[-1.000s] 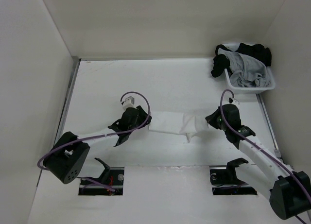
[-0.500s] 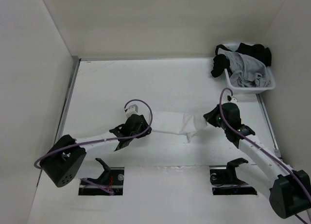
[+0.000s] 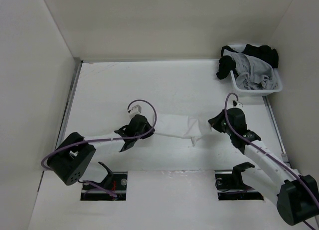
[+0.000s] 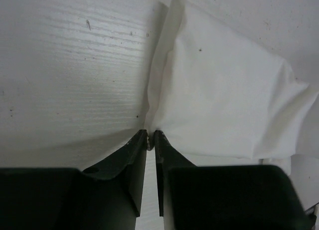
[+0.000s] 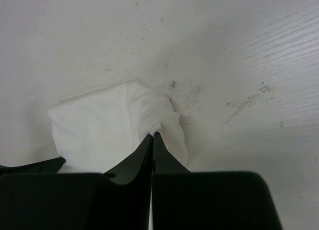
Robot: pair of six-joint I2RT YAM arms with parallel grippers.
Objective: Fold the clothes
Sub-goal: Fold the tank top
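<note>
Left gripper point(image 4: 150, 136): jaws almost together, only a thin slit between them, nipping the near edge of the white top point(image 4: 219, 90) right at the tips. The bite looks shallow.

Right gripper point(image 5: 152, 136): jaws fully together on a gathered bunch of the same top's other end.

Step, as I read it: both ends are taken, ready to lift and fold.
- Confirm the left pinch has caught every layer before raising, since so little cloth is in it.
- Raise both grippers together and level, so neither end drags or slips out.
- Keep the span just taut. The fabric looks thin and would likely pull free under strain.

The top lies on the table point(image 4: 65, 65), spanning the gap between the two grippers as a narrow, creased band. It is plain white and soft. A small tail, perhaps a strap, sticks out on the side toward the arm bases.
</note>
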